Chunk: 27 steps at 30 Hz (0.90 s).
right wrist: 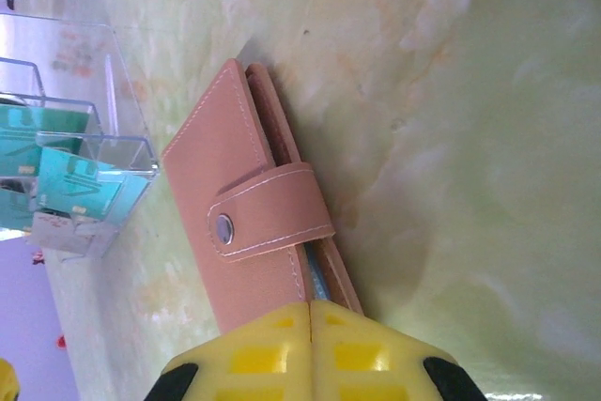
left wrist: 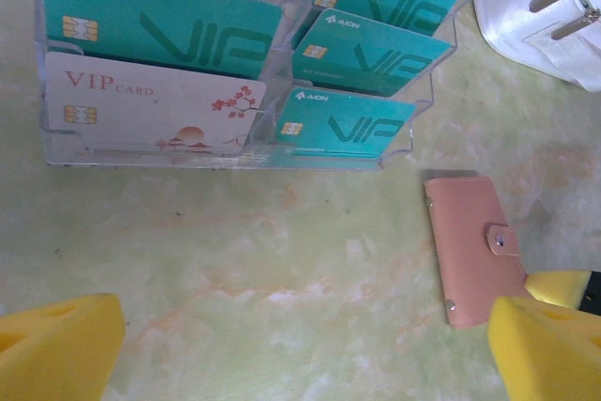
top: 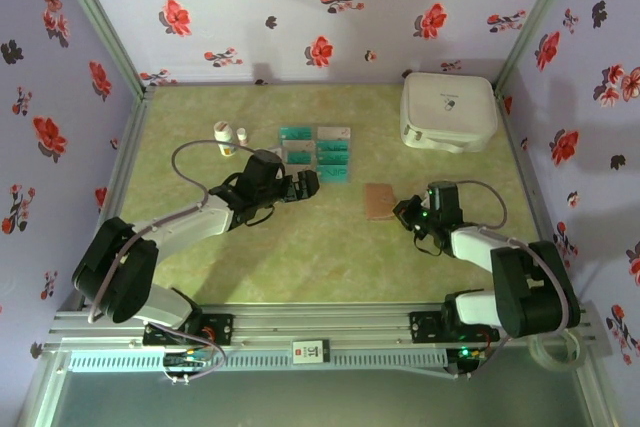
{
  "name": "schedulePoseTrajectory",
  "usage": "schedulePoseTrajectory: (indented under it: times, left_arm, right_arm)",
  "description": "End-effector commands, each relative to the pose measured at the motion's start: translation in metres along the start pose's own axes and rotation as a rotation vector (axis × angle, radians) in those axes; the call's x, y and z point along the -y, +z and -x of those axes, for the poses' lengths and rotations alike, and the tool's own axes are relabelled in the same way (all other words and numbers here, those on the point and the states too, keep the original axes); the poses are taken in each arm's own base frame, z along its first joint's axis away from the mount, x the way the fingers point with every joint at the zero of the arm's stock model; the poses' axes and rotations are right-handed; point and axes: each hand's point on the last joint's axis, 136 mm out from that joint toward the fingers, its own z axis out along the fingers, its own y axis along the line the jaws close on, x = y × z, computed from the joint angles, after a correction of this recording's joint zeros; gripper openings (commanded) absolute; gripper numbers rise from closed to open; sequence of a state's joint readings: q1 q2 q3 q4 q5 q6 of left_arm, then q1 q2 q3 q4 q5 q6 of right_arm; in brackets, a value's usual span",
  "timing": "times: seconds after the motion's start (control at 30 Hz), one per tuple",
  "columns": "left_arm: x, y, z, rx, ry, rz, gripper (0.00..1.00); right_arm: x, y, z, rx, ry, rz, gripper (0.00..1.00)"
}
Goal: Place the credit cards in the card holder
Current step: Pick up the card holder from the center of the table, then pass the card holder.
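— Green desk (top: 300, 247) – what's in the clear rack (left wrist: 235, 152)?
— Tiered credit cards (left wrist: 347, 124). Nearby the card holder (right wrist: 254, 223) lies snapped shut, right hand (right wrist: 310, 312) closed at its end – left hand (left wrist: 300, 349) wide open before the rack.

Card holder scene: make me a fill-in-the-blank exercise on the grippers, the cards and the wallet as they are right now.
1. The left gripper, facing the credit cards in their clear rack, has its jaws ____.
2. The right gripper, at the end of the card holder, is ____.
3. With its strap snapped down, the card holder lies ____.
4. The white case sits at the far ____ corner of the table.
Missing words: open; shut; closed; right.
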State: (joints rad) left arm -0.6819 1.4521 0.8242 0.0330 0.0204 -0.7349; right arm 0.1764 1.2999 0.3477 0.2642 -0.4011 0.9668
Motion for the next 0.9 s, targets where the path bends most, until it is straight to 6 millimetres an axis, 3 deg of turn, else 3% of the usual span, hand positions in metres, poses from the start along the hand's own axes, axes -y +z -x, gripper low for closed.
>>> schedulePoseTrajectory:
  times: [0.0, 0.2, 0.4, 0.63, 0.87]
  left_arm:
    - [0.006, -0.010, 0.019, 0.066, 0.005, -0.002, 1.00]
    - [-0.005, -0.026, 0.039, 0.101, -0.059, -0.021, 1.00]
    - [-0.014, -0.040, 0.055, 0.141, -0.215, -0.110, 1.00]
    - [-0.006, -0.042, 0.062, 0.167, -0.373, -0.260, 1.00]
    - [0.004, -0.046, 0.072, 0.197, -0.443, -0.354, 1.00]
  right_arm:
    - [-0.020, -0.008, 0.001, -0.006, 0.010, 0.079, 0.00]
    - [-0.072, -0.025, 0.002, -0.010, -0.017, 0.202, 0.00]
    - [-0.137, -0.033, -0.017, -0.030, -0.111, 0.299, 0.00]
    - [-0.211, -0.028, -0.043, -0.069, -0.142, 0.466, 0.00]
    - [-0.264, -0.016, -0.071, -0.139, -0.172, 0.567, 0.00]
